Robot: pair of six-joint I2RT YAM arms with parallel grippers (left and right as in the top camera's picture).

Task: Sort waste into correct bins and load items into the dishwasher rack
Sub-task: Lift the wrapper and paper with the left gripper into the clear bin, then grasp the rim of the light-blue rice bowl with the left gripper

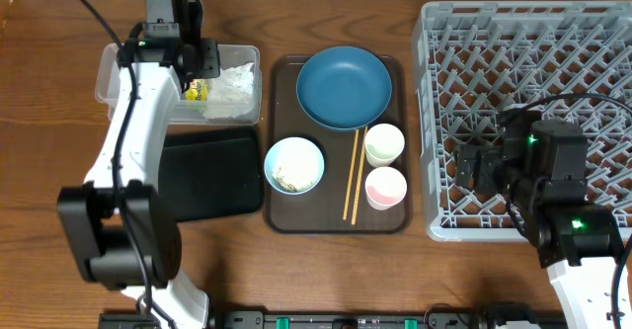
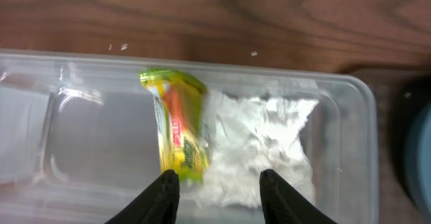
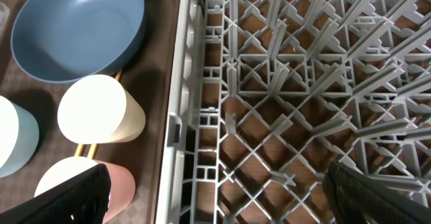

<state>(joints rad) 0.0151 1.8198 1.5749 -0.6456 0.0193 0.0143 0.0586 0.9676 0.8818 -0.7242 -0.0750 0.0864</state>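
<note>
The rack (image 1: 523,122) sits on the tabletop to your right, with your right gripper (image 3: 219,192) spread wide above it and empty. The plate (image 1: 344,87), bowl (image 1: 294,164), two cups (image 1: 384,144) and chopsticks (image 1: 352,176) lie on the brown tray (image 1: 321,210). Over the tub (image 2: 94,136), your left gripper (image 2: 219,194) is parted and holds nothing. The wrapper (image 2: 178,126) lies inside beside the tissue (image 2: 262,143).

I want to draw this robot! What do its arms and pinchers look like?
The left arm and right arm have smooth white shells with chunky black joints. Thin black cables loop off them, and tiny green lights glow. The left gripper and right gripper each have two black fingers.
</note>
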